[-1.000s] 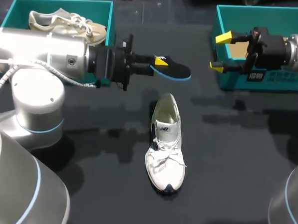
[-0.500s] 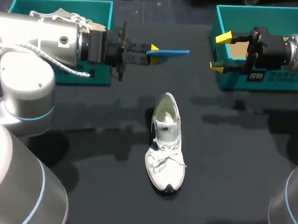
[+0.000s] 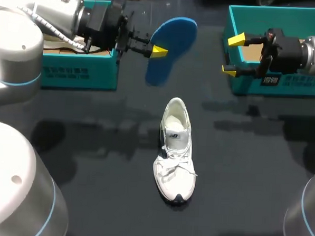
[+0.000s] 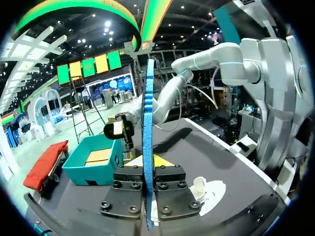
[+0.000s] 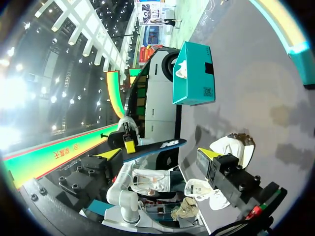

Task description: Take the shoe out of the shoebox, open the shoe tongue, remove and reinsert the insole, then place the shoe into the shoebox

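Holding insole (image 3: pixel 175 37) pinched in my left gripper (image 3: pixel 159 51), clear beyond shoe (image 3: pixel 176 150), likely for reinsertion; right gripper (image 3: pixel 232 55) spread, empty.

The left teal cardboard shoebox (image 3: pixel 96 75) carries a line of dark print on its front wall, too small to make out. The right teal cardboard shoebox (image 3: pixel 307 86) bears similar dark print on its front wall. The white lace-up shoe (image 3: pixel 174 166) has a dark logo patch on its tongue. In the right wrist view, the blue foam insole (image 3: pixel 172 39) shows a white logo on its dark face.
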Controlling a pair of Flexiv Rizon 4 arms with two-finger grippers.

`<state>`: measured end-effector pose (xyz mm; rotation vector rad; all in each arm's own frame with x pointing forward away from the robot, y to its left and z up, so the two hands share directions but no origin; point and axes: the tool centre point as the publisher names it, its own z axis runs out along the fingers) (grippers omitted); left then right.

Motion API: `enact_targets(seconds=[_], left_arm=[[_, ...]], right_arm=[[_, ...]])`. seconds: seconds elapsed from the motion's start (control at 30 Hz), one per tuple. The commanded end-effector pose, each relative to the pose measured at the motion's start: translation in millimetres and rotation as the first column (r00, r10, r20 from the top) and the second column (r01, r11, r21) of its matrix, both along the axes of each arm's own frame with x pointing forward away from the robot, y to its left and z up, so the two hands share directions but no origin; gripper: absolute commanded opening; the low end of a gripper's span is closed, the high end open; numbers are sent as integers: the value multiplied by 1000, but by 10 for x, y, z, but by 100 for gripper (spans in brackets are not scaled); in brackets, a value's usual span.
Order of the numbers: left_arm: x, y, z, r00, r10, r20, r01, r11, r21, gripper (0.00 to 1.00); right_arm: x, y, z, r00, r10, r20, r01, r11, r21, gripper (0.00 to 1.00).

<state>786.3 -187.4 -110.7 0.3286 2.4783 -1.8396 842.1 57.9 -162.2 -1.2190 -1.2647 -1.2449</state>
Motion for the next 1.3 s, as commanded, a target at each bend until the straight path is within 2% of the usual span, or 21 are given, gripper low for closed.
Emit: enact_targets(seconds=[0.03,0.1,0.17,0.2,0.6,0.67,0.77,0.83,1.0,1.07,1.3], left_arm=[[138,-114,81,601,-130,-788,117,990,-74,0],[171,-132,94,449,-117,-886,67,993,-97,0],[217,-144,71,247,-106,-963,39,994,-99,0],[233,-136,52,180,-98,-979,40,995,-92,0],[233,-136,52,180,-98,-979,40,995,-92,0],[232,-164,10,18,-98,-995,15,995,-98,0],[235,-197,-61,-172,-91,-981,-44,995,-84,0],[234,-191,-108,-269,-96,-958,-81,994,-77,0],[244,-121,-208,-432,-135,-892,-210,977,-46,0],[265,-83,-244,-537,-163,-828,-268,963,-16,0],[269,-65,-256,-545,-165,-822,-278,960,-9,0]], right_arm=[[-5,4,0,1000,-1,0,1,1000,-2,100],[-5,4,0,1000,-1,0,1,1000,-2,100],[-5,4,0,1000,-1,0,1,1000,-2,100],[-5,4,0,1000,-1,0,1,1000,-2,100],[-5,4,0,1000,-1,0,1,1000,-2,100],[-5,4,0,1000,-1,0,1,1000,-2,100],[-5,4,0,1000,-1,0,1,1000,-2,100],[-5,4,0,1000,-1,0,1,1000,-2,100],[-5,4,0,1000,-1,0,1,1000,-2,100],[-5,4,0,1000,-1,0,1,1000,-2,100],[-5,4,0,1000,-1,0,1,1000,-2,100]])
